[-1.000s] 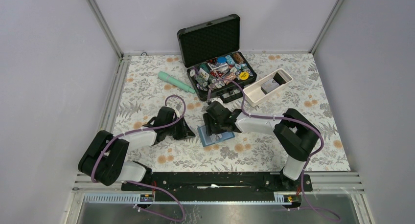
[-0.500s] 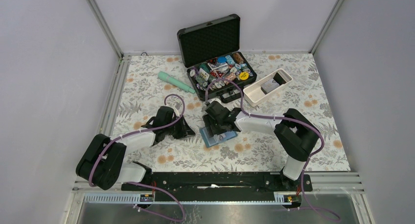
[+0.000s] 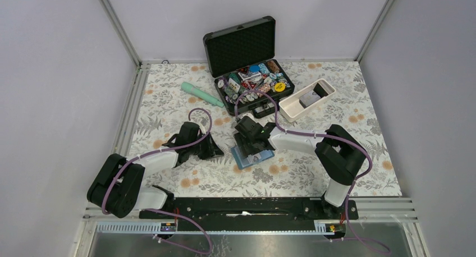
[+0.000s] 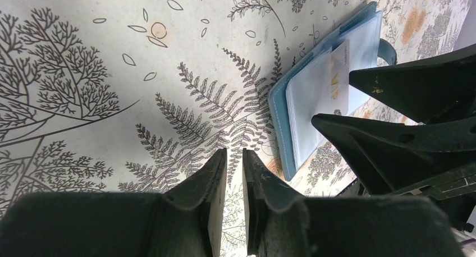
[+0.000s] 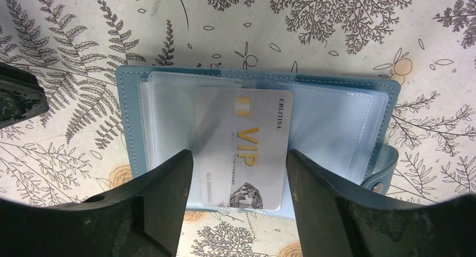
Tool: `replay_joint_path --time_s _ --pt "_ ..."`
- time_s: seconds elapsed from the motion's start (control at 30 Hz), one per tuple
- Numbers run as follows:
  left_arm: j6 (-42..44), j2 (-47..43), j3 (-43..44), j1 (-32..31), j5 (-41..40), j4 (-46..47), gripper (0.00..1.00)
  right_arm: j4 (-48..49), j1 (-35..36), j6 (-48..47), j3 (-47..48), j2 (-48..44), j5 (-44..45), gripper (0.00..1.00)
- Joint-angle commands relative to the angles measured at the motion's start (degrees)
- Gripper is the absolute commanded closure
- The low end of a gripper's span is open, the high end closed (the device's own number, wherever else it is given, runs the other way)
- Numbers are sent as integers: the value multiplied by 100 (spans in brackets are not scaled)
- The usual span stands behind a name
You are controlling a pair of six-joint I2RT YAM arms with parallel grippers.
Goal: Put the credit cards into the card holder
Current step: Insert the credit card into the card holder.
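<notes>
card holder (image 5: 258,139) open, VIP card (image 5: 241,147) half sleeved, lower edge visible between right gripper (image 5: 238,181) fingers

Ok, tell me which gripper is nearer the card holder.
Right. The right gripper hangs directly over the open card holder, fingers either side of its VIP card. The left gripper sits beside it on the tablecloth, not touching.

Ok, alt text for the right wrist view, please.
A silver VIP card sits partly tucked in a clear sleeve of the open blue card holder, flanked by the open right gripper fingers. Fern-print tablecloth lies beneath.
</notes>
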Motion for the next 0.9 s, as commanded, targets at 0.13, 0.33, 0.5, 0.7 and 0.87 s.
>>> replay_joint_path --time_s 0.13,0.33,0.5,0.7,0.87 --pt "-24 -179 106 -12 61 166 81 -182 91 -52 271 -68 252 32" --pt "-147 -179 128 -130 74 299 80 -164 93 139 210 -27 210 32" --pt "-359 -65 137 -358 74 566 80 -93 84 278 100 -78 166 30" --pt "-668 148 141 -703 46 978 80 69 85 473 4 -22 -188 34" --pt "-730 365 154 -801 55 1135 80 212 84 592 -86 -35 -397 35"
